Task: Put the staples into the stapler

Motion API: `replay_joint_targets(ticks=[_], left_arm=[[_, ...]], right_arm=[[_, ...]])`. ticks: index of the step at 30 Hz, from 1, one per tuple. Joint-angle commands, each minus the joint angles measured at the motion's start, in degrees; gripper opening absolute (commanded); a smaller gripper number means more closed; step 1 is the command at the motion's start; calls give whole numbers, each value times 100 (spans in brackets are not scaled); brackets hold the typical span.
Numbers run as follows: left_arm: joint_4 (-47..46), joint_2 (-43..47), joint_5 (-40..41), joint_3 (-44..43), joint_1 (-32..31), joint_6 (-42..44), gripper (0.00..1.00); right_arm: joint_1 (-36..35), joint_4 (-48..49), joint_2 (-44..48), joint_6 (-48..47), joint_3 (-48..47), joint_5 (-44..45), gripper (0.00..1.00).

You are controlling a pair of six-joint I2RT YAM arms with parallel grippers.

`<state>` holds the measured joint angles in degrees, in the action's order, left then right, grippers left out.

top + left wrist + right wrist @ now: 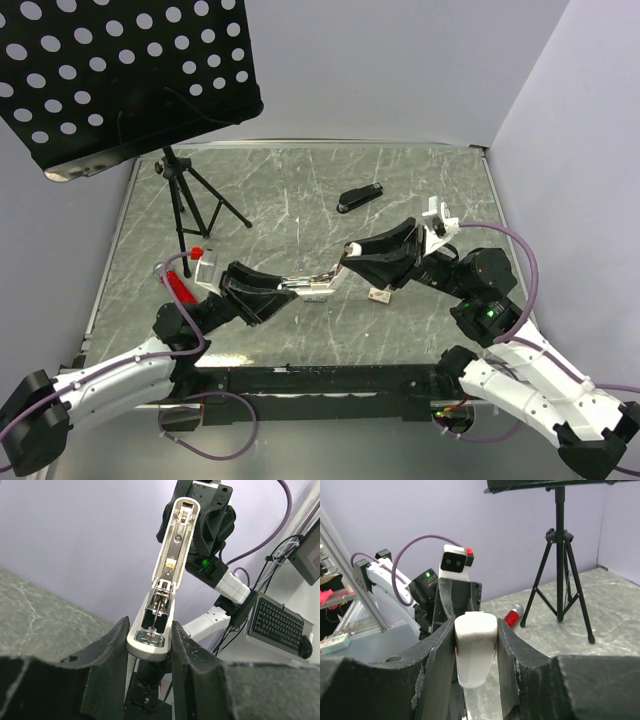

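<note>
A white stapler (pixel 318 281) hangs open above the table between my two grippers. My left gripper (pixel 290 287) is shut on its base end, which sits between the pads in the left wrist view (pixel 149 639); the lid (pixel 172 555) is swung up, showing the metal channel. My right gripper (pixel 352 250) is shut on the lid end, a white rounded tip in the right wrist view (pixel 476 645). The staples, a tiny pale box with red-brown print (pixel 380 295), lie on the table just below the right gripper. No see-through rectangle is clearly visible.
A black stapler (pixel 360 198) lies farther back, right of centre. A black perforated music stand (pixel 130 70) on a tripod (pixel 190 205) stands at the back left. A red tube (pixel 180 287) and a small whitish item (pixel 206 268) lie near the left arm.
</note>
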<state>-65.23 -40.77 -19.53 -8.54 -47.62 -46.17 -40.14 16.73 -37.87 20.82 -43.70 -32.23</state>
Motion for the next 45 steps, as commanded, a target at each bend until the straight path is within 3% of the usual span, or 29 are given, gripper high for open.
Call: replay_joint_targets(ticks=[1, 2, 7, 12, 18, 20, 26, 40, 45], left_arm=[[430, 7, 590, 133, -37, 47, 43], [624, 260, 660, 150, -37, 99, 53], [2878, 1386, 1301, -313, -29, 1240, 77], [4789, 1907, 1233, -1307, -28, 2828, 85], [6397, 845, -58, -2924, -20, 4447, 88], [6654, 328, -505, -3408, -20, 4921, 86], [6699, -668, -1578, -4121, -37, 5188, 77], [6629, -1398, -2344, -4455, -81, 5075, 53], [6567, -1626, -2433, -4508, -90, 4925, 40]], right_arm=[[164, 1501, 69, -525, -507, 746, 0], [173, 1204, 60, -674, -569, 666, 0], [191, 332, 104, -1140, -596, 26, 0], [200, -564, 43, -1501, -718, -678, 0], [200, -1172, -115, -1809, -771, -1320, 0], [200, -1164, -186, -1827, -745, -1409, 0], [200, -1137, -317, -1809, -692, -1611, 0], [200, -1128, -458, -1845, -639, -1699, 0], [200, -1102, -520, -1836, -648, -1743, 0]])
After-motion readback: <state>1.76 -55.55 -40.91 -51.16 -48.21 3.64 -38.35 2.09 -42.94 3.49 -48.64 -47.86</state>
